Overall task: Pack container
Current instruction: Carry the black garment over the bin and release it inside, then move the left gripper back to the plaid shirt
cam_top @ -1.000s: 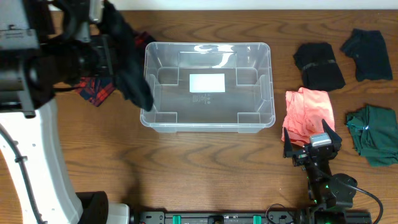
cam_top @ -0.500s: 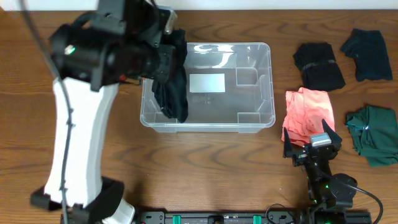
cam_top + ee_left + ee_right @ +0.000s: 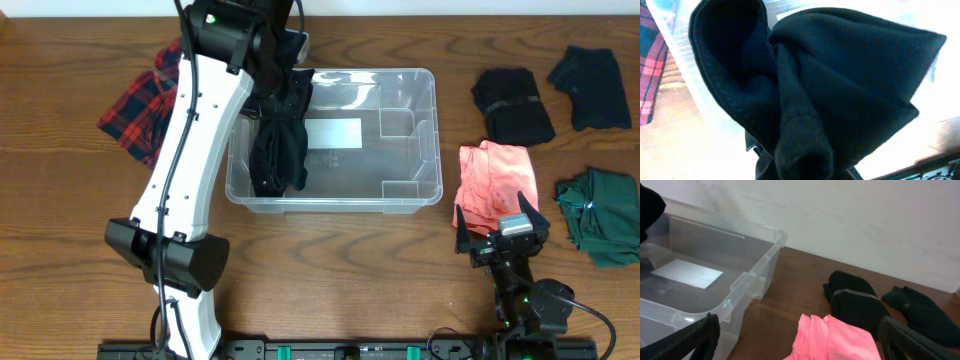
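Overhead, packing looks barely begun: the container (image 3: 410, 170) sits empty at upper centre of the tabletop (image 3: 330, 270). A black garment (image 3: 278, 145) hangs over its left end from the left fingers, which are buried in cloth but evidently clenched on it. The right fingers (image 3: 690, 340) are spread, grasping nothing, beside a pink garment (image 3: 495, 178). A plaid cloth (image 3: 140, 95), dark pieces (image 3: 512, 105) and a green piece (image 3: 600, 215) lie outside. Clear, round-cornered and thick-rimmed, the container shows a white label (image 3: 332, 133) on its base.

Our left arm (image 3: 195, 140) is white with black joints (image 3: 170, 255) and a black cable (image 3: 172, 165); at five o'clock, our right gripper (image 3: 502, 222) is black.
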### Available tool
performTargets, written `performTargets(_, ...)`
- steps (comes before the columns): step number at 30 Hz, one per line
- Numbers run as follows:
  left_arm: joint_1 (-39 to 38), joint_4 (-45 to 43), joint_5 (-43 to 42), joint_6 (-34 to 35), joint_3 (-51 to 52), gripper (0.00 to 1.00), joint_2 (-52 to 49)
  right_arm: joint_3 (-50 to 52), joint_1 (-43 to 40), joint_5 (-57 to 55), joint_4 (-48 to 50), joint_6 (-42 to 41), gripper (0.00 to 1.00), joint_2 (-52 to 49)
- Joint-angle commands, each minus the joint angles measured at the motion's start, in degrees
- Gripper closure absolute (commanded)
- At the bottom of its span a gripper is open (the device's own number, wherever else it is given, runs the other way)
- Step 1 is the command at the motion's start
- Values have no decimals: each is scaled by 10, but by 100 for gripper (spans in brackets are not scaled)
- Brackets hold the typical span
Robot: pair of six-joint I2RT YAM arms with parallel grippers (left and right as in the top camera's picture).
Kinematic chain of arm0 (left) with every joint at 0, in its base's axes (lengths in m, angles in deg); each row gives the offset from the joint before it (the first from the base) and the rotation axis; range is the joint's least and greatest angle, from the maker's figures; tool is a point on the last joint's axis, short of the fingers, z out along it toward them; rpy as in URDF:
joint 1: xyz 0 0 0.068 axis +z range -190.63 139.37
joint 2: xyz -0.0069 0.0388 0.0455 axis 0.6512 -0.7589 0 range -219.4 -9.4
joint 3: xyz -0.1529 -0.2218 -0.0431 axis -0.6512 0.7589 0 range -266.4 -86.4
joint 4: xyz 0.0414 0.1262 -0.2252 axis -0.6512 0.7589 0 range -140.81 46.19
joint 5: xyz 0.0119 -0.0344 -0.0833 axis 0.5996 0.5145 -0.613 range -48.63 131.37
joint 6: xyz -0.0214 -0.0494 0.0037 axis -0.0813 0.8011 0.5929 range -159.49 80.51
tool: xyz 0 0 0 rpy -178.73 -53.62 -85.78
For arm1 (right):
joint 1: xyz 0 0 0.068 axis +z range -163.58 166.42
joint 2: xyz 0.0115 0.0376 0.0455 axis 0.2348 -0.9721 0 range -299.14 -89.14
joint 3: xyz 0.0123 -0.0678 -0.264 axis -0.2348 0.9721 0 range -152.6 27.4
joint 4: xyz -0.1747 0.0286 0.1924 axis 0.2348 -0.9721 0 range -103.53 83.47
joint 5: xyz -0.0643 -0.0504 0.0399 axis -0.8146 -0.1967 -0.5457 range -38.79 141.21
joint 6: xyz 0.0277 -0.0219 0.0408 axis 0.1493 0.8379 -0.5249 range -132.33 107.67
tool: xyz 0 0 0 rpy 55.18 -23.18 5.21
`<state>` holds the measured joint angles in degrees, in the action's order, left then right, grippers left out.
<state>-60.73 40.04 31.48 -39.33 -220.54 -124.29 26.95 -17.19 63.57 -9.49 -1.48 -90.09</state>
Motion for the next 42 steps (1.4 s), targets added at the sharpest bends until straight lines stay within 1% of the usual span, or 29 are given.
performTargets(1, 0, 2, 44, -5, -16, 94, -3, 1, -8, -1, -2, 4, 1, 3)
performTargets(6, 0, 0, 50, -5, -14, 94, -9, 1, -8, -1, -2, 4, 1, 3)
performTargets(7, 0, 0, 50, -5, -14, 91, -9, 1, -8, -1, -2, 4, 1, 3)
performTargets(8, 0, 0, 50, -5, -14, 83, -9, 1, -8, -1, -2, 4, 1, 3)
performTargets(9, 0, 0, 50, -5, -14, 68, -9, 1, -8, -1, -2, 4, 1, 3)
performTargets(10, -2, 0, 50, -5, -14, 56, -9, 1, -8, -1, -2, 4, 1, 3)
performTargets(11, -3, 0, 50, -5, -14, 48, -9, 1, -8, -1, -2, 4, 1, 3)
performTargets(12, -6, -1, 50, -5, -14, 43, -9, 1, -8, -1, -2, 4, 1, 3)
performTargets(14, -13, -5, 50, -5, -14, 35, -9, 1, -8, -1, -2, 4, 1, 3)
performTargets(15, -17, -7, 50, -5, -14, 33, -9, 1, -8, -1, -2, 4, 1, 3)
performTargets(21, -49, -34, 43, -3, -14, 26, -9, 1, -8, -1, -2, 4, 1, 3)
performTargets(24, -66, -58, 13, -3, -14, 22, -8, 1, -8, -1, -2, 4, 1, 3)
performTargets(28, -82, -107, -43, 23, -14, 21, -8, 1, -8, -1, -2, 4, 1, 3)
performTargets(32, -79, -140, -49, 36, -14, 21, -6, 1, -8, -1, -2, 4, 1, 3)
performTargets(36, -53, -150, -34, 36, -14, 21, 0, 1, -8, -1, -2, 4, 1, 3)
performTargets(39, -16, -153, 5, 36, -14, 21, 9, 1, -8, -1, -2, 4, 1, 3)
performTargets(42, 33, -153, 62, 36, -14, 21, 20, 1, -8, -1, -2, 4, 1, 3)
